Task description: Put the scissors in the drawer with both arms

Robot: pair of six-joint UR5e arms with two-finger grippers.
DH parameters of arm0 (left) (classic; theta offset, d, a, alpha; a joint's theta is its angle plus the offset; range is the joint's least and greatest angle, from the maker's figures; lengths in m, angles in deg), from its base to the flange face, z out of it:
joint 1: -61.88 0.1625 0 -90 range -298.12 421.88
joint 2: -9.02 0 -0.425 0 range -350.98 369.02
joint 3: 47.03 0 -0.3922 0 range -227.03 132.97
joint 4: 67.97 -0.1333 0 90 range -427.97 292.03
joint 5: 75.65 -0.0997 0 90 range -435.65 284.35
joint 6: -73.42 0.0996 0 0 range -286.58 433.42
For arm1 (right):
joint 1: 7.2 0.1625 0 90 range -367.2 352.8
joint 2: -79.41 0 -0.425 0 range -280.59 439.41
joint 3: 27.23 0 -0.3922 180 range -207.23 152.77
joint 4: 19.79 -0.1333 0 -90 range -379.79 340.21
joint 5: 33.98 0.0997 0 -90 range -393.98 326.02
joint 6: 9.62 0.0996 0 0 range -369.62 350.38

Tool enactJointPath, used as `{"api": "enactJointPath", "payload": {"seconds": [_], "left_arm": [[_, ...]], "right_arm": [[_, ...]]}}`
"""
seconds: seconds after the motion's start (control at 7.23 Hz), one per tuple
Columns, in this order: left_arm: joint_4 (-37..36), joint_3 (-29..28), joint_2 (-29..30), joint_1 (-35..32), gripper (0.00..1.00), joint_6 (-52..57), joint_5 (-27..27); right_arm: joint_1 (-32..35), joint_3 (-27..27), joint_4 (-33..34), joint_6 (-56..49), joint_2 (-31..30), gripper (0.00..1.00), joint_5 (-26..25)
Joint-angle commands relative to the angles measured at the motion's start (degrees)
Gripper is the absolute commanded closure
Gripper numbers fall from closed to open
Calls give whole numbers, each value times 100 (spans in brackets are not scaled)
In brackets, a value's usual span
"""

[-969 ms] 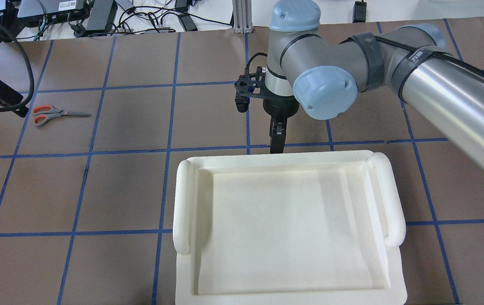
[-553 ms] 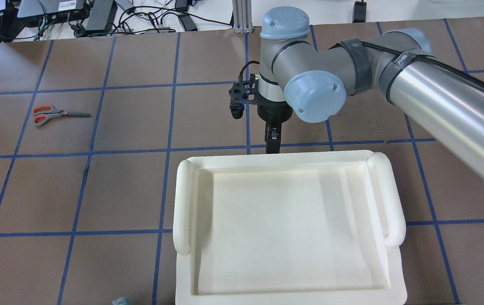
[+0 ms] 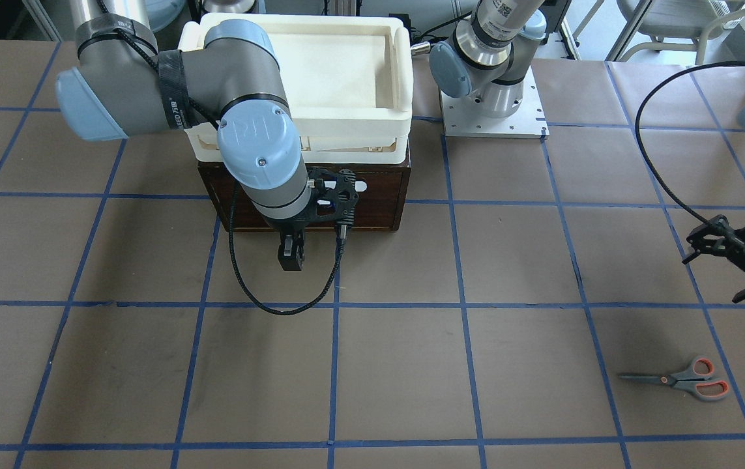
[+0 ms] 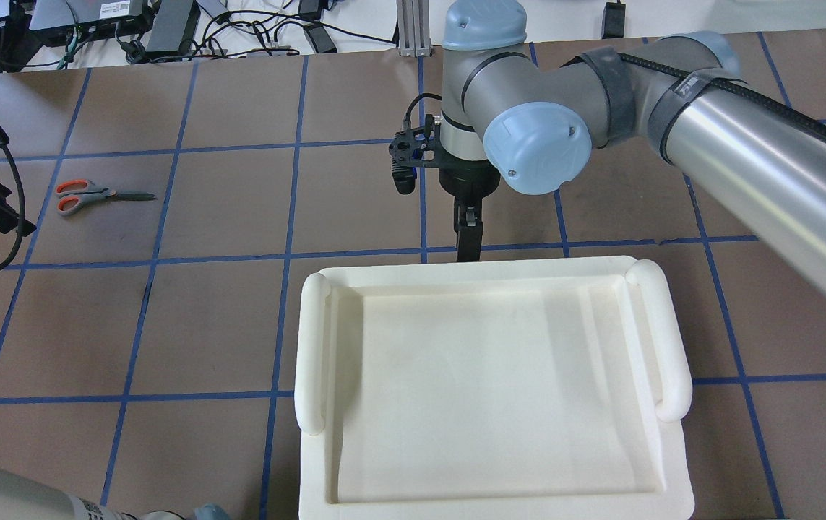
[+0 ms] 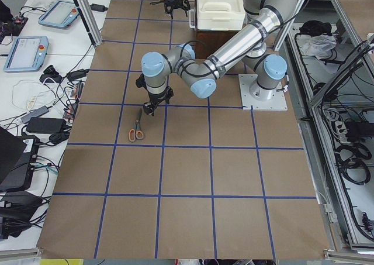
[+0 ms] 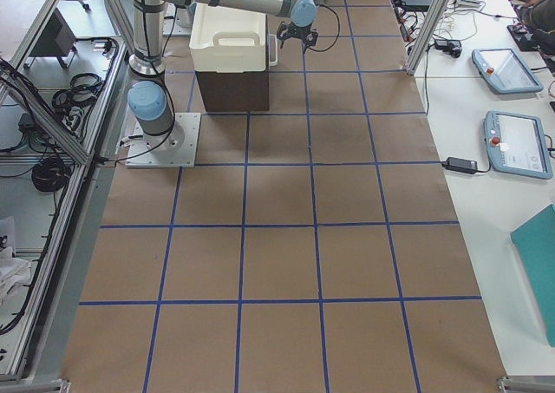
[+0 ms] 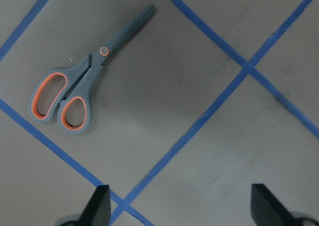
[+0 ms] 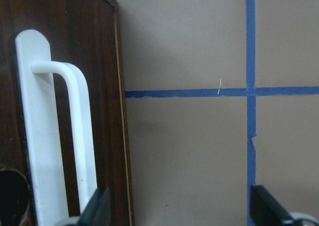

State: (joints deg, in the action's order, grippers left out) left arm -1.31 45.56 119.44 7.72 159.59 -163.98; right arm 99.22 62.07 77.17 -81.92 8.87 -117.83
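One pair of scissors (image 3: 675, 378), one drawer (image 3: 379, 208), one white tray (image 4: 485, 271).

1. Scissors (image 7: 94, 66) had grey handles, orange-red lining inside the loops and dark grey blades.
2. Drawer (image 8: 102, 86) front was dark brown wood; its bar handle (image 8: 42, 136) was white.
3. Tray (image 4: 492, 273) was plain cream-white.
4. Table (image 3: 398, 365) was covered in brown paper, gridded with blue tape lines.
5. Right arm (image 4: 745, 159) was silver-grey with light blue joint caps; right gripper (image 3: 291, 259) was black.
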Motion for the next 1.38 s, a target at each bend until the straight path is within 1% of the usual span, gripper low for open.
{"api": "enactJointPath", "payload": {"seconds": [0.0, 0.28, 0.42, 0.55, 0.69, 0.83, 1.11, 1.25], "left_arm": [[-680, -440, 741, -24, 0, 1318, -9], [-716, -925, 1356, -137, 0, 1403, 9], [-716, -1083, 1542, -443, 0, 1429, 0], [-708, -1224, 1587, -829, 0, 1429, -61], [-716, -1278, 1701, -902, 0, 1664, -61], [-716, -1365, 1815, -903, 0, 2337, -61], [-716, -1436, 1982, -886, 0, 2859, -79], [-716, -1436, 2053, -694, 0, 3027, -70]], "right_arm": [[10, 60, -280, 40, -56, 0, 70], [11, 70, -423, 40, -74, 0, 80], [19, 70, -415, 40, -65, 0, 89], [28, 70, -388, 40, -22, 0, 97], [37, 79, -388, 40, -12, 0, 80], [37, 113, -336, 32, 22, 0, 10], [46, 175, -318, 32, 40, 0, 9], [46, 175, -318, 32, 75, 0, 27]]}}
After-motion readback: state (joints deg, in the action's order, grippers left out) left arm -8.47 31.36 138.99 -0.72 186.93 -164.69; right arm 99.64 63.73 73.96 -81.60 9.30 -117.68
